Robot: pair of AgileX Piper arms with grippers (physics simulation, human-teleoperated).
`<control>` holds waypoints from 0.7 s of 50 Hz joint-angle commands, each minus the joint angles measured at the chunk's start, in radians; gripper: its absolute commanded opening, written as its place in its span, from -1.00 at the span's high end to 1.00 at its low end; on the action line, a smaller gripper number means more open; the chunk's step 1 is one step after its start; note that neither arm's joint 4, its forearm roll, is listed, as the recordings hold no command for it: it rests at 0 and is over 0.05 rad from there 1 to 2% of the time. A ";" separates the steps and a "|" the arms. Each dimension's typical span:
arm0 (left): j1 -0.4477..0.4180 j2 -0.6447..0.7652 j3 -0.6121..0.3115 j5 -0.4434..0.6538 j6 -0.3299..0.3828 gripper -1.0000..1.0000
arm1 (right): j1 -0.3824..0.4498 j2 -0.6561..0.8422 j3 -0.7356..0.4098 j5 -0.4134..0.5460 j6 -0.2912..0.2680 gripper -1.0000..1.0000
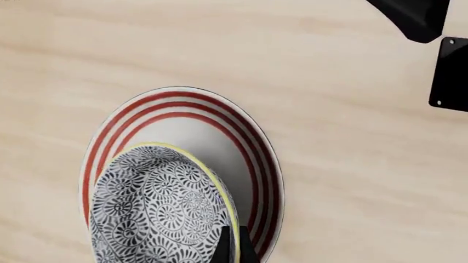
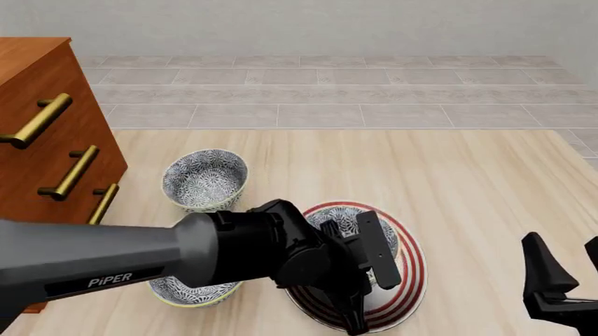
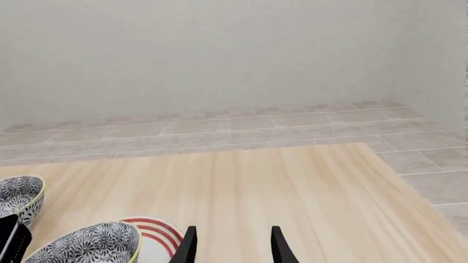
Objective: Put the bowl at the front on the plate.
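The plate (image 2: 411,276), white with red rings, lies on the table right of centre near the front. The bowl (image 2: 338,218), patterned blue-grey with a yellow-green rim, is over the plate's left part, mostly hidden by my left arm. In the left wrist view the bowl (image 1: 157,203) covers the near part of the plate (image 1: 249,142), and my left gripper (image 1: 234,245) is shut on its rim, one finger inside and one outside. I cannot tell whether the bowl touches the plate. My right gripper (image 3: 232,249) is open and holds nothing, off to the right of the plate.
Two look-alike bowls stand on the left, one at the back (image 2: 206,180) and one at the front (image 2: 192,290) under my left arm. A wooden drawer unit (image 2: 47,140) with brass handles stands at the far left. My right gripper (image 2: 568,269) is at the front right corner.
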 commanded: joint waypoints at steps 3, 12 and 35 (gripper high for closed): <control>0.004 0.001 0.000 -0.004 0.000 1.00 | -0.002 -0.010 0.000 0.009 0.000 -1.00; 0.012 0.002 -0.003 0.002 0.009 1.00 | -0.001 -0.008 0.000 0.007 -0.003 -1.00; 0.017 -0.014 -0.020 0.033 0.017 -1.00 | 0.004 0.006 0.000 -0.005 -0.006 -1.00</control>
